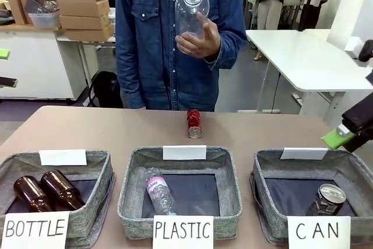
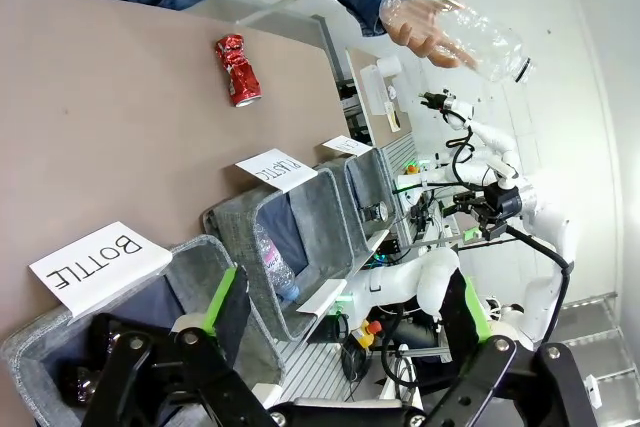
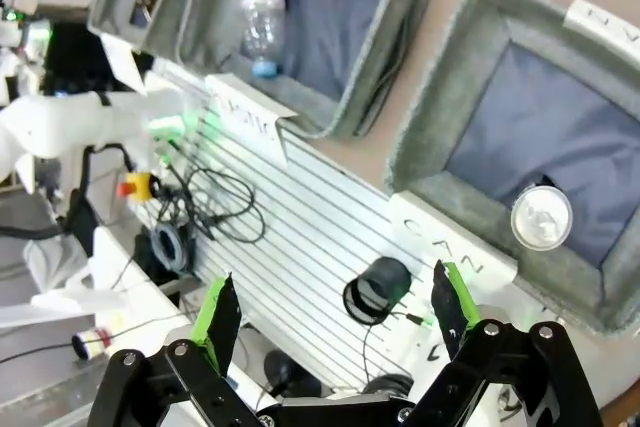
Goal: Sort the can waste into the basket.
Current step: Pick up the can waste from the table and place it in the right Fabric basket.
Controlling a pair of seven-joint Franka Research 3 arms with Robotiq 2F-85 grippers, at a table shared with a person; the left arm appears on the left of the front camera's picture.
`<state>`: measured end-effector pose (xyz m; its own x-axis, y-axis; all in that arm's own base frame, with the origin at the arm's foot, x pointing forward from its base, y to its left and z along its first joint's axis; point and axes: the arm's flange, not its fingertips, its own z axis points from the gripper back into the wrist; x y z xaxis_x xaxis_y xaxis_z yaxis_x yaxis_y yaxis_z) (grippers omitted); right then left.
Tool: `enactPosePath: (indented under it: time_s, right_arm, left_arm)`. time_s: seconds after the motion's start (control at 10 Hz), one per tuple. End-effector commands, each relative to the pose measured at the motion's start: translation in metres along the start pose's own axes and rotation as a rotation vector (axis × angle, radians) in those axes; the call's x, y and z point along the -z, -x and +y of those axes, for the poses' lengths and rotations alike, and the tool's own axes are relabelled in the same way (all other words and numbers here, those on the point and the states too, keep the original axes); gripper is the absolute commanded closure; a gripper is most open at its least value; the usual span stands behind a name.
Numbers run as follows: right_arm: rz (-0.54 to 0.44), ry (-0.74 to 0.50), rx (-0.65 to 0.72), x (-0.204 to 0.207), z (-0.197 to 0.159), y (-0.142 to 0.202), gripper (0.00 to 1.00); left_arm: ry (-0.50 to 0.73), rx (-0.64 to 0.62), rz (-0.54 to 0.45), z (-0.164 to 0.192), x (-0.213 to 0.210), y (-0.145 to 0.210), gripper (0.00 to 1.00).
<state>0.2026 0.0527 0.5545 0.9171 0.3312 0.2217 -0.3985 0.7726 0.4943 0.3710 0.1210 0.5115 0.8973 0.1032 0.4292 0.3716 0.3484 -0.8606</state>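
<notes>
A crushed red can [image 1: 194,124] [image 2: 238,70] lies on its side on the brown table, far of the middle basket. The dark-sided can with a silver top [image 1: 328,198] [image 3: 541,217] stands in the near right corner of the grey basket signed "CAN" [image 1: 263,170] [image 3: 440,97]. My right gripper [image 1: 344,135] [image 3: 335,315] hangs open above that basket's right side, holding nothing. High at the left edge, my left gripper [image 1: 4,67] [image 2: 348,312] is open and empty, away from the cans.
A person at the far side holds a clear plastic bottle [image 1: 191,13] [image 2: 465,32] up in one hand. The "PLASTIC" basket [image 1: 129,185] holds a clear bottle [image 1: 158,192]. In the "BOTTLE" basket [image 1: 102,170] lie two brown glass bottles [image 1: 46,190].
</notes>
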Motion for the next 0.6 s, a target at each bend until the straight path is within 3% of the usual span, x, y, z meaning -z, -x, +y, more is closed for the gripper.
enactPosePath:
  time_s: [0.0, 0.3, 0.4, 0.5]
  right_arm:
    - [-0.026, -0.027, -0.017, -0.001, -0.005, -0.01, 0.0]
    - [-0.208, 0.013, -0.051, 0.017, 0.005, -0.065, 0.0]
    - [-0.186, 0.024, -0.06, 0.026, 0.004, -0.083, 0.0]
    - [-0.17, -0.045, -0.078, 0.014, -0.002, -0.072, 0.0]
  left_arm:
    - [0.009, 0.02, 0.009, -0.002, -0.002, 0.001, 0.0]
    - [0.009, 0.02, 0.009, -0.002, -0.002, 0.001, 0.0]
    - [0.009, 0.02, 0.009, -0.002, -0.002, 0.001, 0.0]
    - [0.009, 0.02, 0.009, -0.002, -0.002, 0.001, 0.0]
